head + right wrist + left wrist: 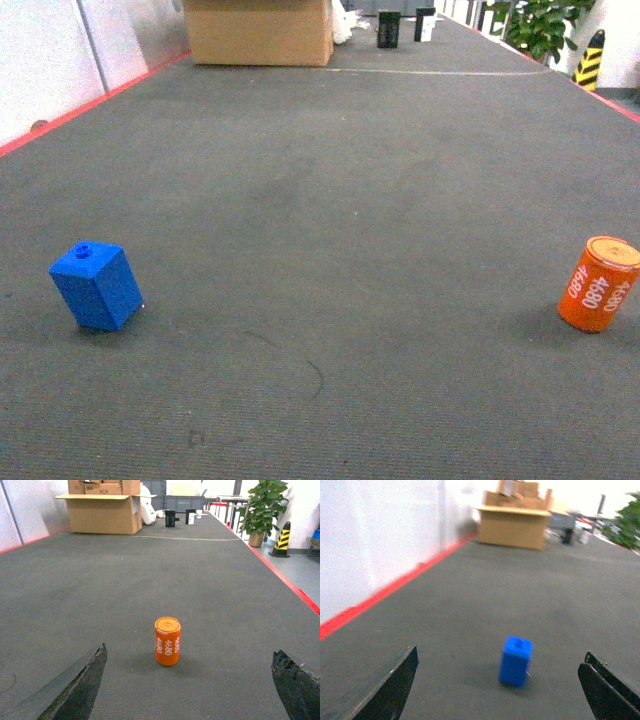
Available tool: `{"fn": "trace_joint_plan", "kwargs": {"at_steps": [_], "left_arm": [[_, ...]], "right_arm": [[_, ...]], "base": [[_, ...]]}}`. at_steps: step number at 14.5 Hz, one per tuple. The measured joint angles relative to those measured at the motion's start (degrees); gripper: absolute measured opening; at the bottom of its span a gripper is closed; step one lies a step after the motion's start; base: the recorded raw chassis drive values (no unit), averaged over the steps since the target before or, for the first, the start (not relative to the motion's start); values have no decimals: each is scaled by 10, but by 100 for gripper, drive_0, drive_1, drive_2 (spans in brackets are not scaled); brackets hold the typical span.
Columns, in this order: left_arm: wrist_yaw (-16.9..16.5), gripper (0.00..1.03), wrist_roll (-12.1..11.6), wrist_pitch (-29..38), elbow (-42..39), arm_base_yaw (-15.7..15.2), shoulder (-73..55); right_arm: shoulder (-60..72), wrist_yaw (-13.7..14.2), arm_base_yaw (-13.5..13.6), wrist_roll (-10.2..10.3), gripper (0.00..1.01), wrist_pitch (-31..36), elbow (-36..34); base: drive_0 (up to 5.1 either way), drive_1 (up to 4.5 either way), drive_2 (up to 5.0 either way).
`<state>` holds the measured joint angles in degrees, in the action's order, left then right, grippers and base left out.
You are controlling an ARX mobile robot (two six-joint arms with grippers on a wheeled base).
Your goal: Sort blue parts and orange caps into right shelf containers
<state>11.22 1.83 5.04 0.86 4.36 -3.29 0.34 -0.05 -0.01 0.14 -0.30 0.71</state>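
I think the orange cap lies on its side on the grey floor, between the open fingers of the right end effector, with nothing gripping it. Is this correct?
Not quite. The orange cap stands upright on the floor, flat top up, as the right wrist view shows. The rest holds: it sits ahead between the open fingers of the right end effector, with nothing gripping it.

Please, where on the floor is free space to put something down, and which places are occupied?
The widest bare carpet lies between the blue block on the left and the orange cap on the right, reaching back toward the cardboard box. The near strip is bare too. Clutter sits only at the far end, around the box and the plant.
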Motion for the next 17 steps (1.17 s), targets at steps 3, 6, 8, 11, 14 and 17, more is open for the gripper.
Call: {"fn": "trace_joint_plan", "kwargs": {"at_steps": [3,6,8,11,14,17], "left_arm": [[355,98,28,104,0,70,-120],[348,98,28,216,0,61,-220],[330,98,28,289,0,51,-287],[300,98,31,376,0,39,-385],[268,98,42,468,0,19,-496],[239,98,43,536,0,10,-572]], "right_arm": [[0,0,0,0,98,-1,0],[0,0,0,0,98,0,0],[0,0,0,0,98,0,0],[0,0,0,0,98,0,0],[0,0,0,0,98,0,0],[0,0,0,0,98,0,0]], "base": [[0,0,0],[0,0,0],[0,0,0],[0,0,0],[0,0,0],[0,0,0]]}}
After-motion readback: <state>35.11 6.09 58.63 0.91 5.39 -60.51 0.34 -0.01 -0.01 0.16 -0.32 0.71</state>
